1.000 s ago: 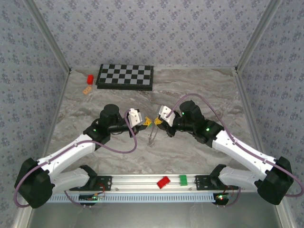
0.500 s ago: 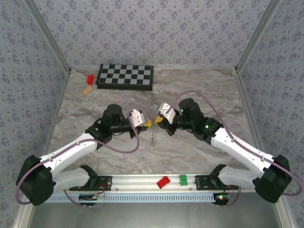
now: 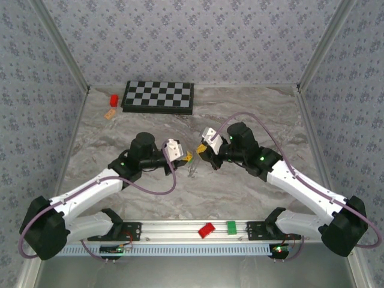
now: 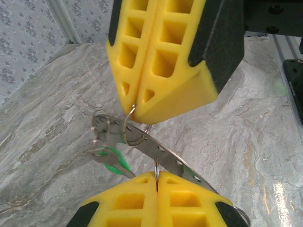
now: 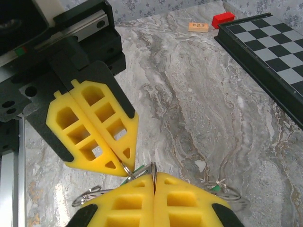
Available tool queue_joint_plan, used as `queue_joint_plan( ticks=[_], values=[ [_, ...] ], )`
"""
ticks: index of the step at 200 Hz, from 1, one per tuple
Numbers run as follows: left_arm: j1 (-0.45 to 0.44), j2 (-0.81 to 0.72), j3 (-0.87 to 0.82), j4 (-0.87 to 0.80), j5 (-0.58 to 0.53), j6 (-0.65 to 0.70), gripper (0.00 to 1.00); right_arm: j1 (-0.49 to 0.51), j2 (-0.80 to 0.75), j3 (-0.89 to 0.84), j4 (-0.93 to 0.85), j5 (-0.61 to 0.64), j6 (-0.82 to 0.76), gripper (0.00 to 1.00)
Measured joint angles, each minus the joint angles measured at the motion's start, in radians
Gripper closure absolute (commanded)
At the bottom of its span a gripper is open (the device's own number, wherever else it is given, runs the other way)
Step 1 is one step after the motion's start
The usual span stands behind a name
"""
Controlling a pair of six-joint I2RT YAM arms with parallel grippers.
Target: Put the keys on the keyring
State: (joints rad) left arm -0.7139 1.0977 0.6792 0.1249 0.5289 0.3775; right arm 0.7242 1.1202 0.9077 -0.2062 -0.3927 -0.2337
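— How far along is it?
— Not done, I judge. The keyring [image 4: 125,126] and a green key [image 4: 115,164] hang together above mid-worktop [image 4: 236,142]. I can't tell whether the key is threaded.
— And your grip?
— Both pressed together: right fingers [image 4: 161,66] pinch the keyring, left fingers [image 4: 128,198] another thin loop [image 4: 156,165].

White arm links [image 3: 90,189], black joints [image 3: 143,146], purple cables [image 3: 157,191], green lights [image 3: 261,159], yellow cut-out claw pads [image 4: 128,203]
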Motion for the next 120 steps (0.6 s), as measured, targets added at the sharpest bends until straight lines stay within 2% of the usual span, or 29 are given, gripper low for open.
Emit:
queue_joint_plan(
  ticks=[41,120],
  values=[
    [0.000,-0.048,-0.018,0.039,-0.022,-0.004,1.00,0.015,0.000,-0.002,0.000,0.000,-0.032,1.00],
    [0.000,-0.049,-0.021,0.047,-0.024,-0.004,1.00,0.036,0.000,-0.004,0.001,0.015,-0.066,1.00]
  ],
)
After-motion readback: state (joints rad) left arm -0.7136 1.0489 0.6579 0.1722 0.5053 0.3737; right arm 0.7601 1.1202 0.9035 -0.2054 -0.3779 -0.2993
